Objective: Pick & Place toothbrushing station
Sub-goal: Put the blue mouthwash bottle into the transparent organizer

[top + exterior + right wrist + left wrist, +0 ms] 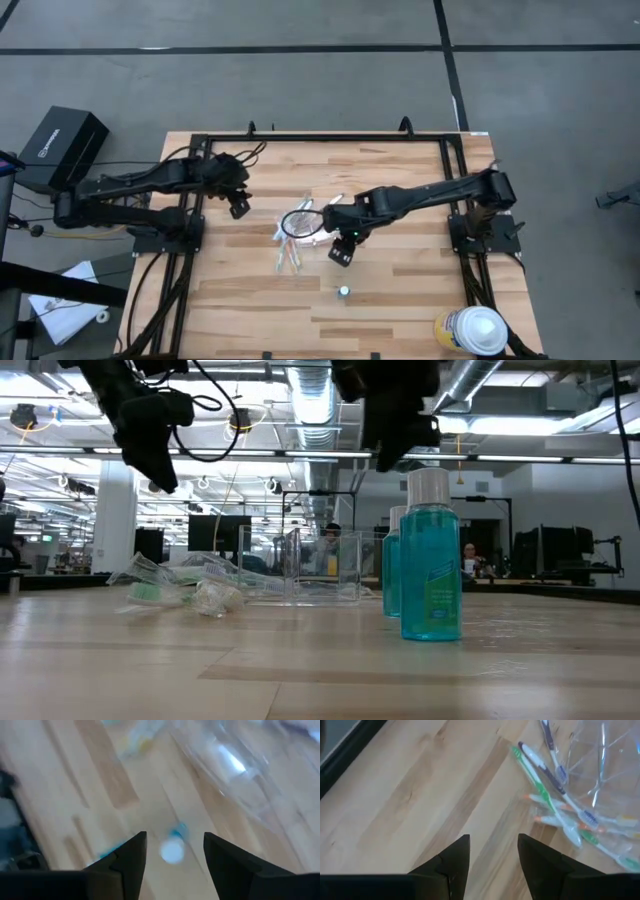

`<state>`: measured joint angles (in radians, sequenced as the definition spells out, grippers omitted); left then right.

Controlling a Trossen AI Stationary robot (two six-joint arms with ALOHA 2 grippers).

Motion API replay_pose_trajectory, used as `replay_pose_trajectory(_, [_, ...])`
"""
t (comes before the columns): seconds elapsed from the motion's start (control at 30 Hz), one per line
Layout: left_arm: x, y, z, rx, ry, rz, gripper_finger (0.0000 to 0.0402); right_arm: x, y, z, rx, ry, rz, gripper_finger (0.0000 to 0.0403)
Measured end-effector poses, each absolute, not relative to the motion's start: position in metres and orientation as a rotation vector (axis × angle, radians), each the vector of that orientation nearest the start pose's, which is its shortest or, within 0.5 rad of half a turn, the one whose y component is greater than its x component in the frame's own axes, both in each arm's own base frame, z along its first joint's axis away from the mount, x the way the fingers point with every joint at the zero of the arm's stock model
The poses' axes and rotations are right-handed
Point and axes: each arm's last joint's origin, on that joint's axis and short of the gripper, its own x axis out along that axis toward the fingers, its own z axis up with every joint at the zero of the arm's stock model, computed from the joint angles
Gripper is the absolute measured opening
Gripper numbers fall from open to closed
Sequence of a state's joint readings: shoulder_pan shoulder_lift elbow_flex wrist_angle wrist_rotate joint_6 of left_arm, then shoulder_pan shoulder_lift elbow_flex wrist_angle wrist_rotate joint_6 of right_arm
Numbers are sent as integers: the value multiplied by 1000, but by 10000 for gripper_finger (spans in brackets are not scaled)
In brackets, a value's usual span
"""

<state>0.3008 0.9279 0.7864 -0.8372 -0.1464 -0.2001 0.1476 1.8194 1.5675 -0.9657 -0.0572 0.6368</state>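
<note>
A clear plastic box (pixel 300 222) lies at the table's middle; it also shows in the low view (pixel 300 565). Several pastel toothbrushes (pixel 290 250) lie flat beside it, toward the near edge, and show in the left wrist view (pixel 555 802). Two teal bottles with white caps stand upright in the low view (pixel 430 560) (pixel 395 572). The high view shows one of them (pixel 344 292). My right gripper (pixel 342 252) is open above the table, above a bottle's white cap (pixel 172 851). My left gripper (pixel 238 206) is open, up off the table left of the box.
A large white-and-yellow round container (pixel 470 330) stands at the near right corner. A black frame (pixel 330 137) runs along the table's far edge and sides. Bare wood lies at the near left (pixel 240 310).
</note>
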Motion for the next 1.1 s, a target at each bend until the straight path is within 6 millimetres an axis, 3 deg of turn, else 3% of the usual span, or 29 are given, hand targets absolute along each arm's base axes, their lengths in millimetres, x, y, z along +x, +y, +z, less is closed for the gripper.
replay_pose_trajectory(0.3, [160,52,262,-303,909,449,159,374,62,249,502,1267,-222,199])
replay_pose_trajectory(0.47, [161,52,262,-316,906,447,159,372,71,246,481,1269,-214,197])
replay_pose_trajectory(0.73, [161,52,262,-342,897,442,159,363,79,224,476,1341,-214,199])
replay_pose_trajectory(1.1, [161,52,262,-355,893,446,159,365,79,223,460,1312,-184,195])
